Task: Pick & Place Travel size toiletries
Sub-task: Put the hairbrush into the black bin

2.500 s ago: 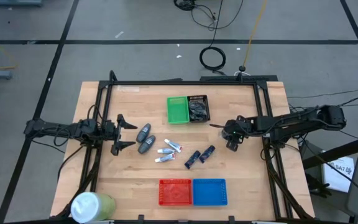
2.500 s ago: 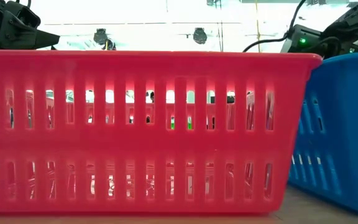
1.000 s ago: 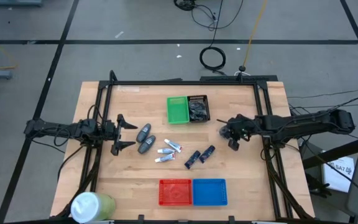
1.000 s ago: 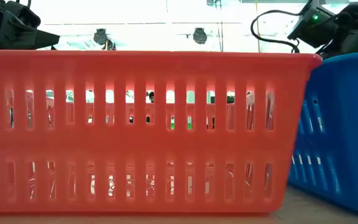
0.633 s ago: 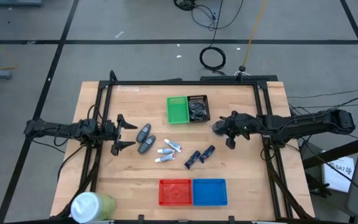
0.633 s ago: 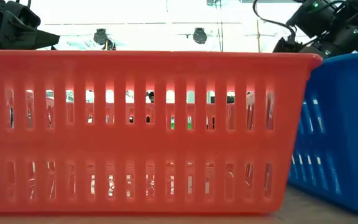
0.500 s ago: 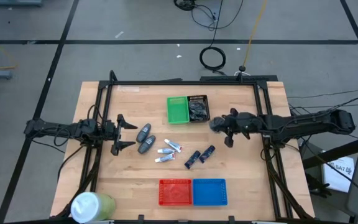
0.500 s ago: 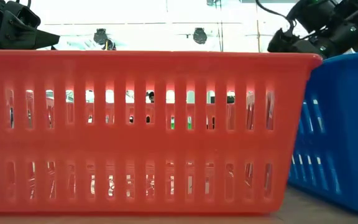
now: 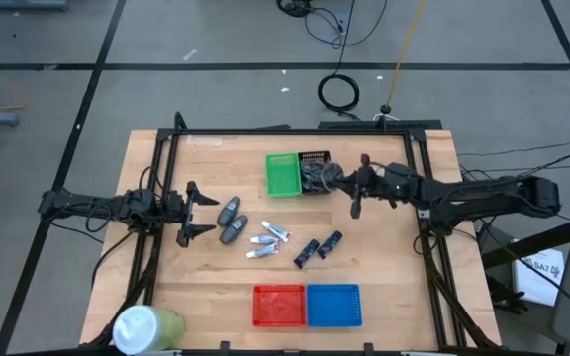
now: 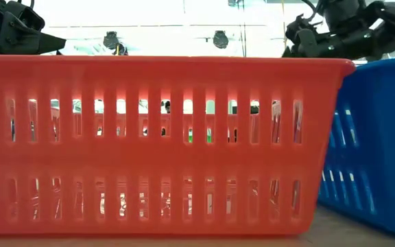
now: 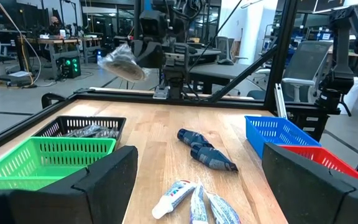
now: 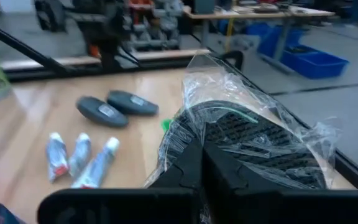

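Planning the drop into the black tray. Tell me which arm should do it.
The right. Its end effector is shut on a clear-wrapped item and hangs at the black tray's edge. The left end effector is open, beside the grey oval containers, far from that tray.

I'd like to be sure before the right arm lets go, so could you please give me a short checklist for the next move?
1. Right gripper shut on the plastic-wrapped grey piece: ok, the right wrist view shows the wrap pinched between the fingers.
2. Gripper over the black tray: not yet, the high view puts it at the tray's right edge, mesh showing below the wrap.
3. Piece clear of the green tray: ok.
4. Height above the tray: ok, fingers well above the rim.
5. Left gripper out of the way: ok, open beside the grey oval containers.
6. Items left on the table: not ok, tubes remain.
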You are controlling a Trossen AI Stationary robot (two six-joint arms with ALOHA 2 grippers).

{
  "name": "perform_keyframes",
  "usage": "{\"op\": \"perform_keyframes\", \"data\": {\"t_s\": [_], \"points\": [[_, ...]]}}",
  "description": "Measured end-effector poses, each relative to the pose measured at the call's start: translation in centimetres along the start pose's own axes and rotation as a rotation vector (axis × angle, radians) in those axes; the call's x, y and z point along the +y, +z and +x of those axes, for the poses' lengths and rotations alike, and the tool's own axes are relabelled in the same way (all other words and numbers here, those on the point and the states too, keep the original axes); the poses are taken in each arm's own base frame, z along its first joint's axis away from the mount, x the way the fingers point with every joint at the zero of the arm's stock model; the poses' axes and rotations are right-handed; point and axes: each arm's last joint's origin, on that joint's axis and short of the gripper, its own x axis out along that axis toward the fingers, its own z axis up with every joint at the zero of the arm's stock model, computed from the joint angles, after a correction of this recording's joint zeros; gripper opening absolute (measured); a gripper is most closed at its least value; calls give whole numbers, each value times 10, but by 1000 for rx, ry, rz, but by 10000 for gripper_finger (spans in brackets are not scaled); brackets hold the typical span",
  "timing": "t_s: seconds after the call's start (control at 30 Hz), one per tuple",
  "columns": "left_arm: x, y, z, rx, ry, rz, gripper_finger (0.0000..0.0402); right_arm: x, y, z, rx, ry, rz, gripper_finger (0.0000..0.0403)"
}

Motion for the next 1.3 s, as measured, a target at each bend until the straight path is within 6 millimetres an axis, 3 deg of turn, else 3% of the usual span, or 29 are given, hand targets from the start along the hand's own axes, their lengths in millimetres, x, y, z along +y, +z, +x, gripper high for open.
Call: {"op": "perform_keyframes", "data": {"t_s": [0.27,0.43,0.63,0.87,1.1,1.3], "points": [[0,0,0,0,0,0,337,-24,21,26,12,141,35,0],[0,0,0,0,0,0,337,-45,32,46,133,180,52,0],[0,0,0,0,0,0,337,-65,17,68,280,235,113,0],[0,0,0,0,0,0,337,-71,-15,90,353,257,137,0],[0,0,0,0,0,0,337,-73,-33,99,402,246,150,0],[0,0,0,0,0,0,337,-76,-36,100,423,136,133,1]]}}
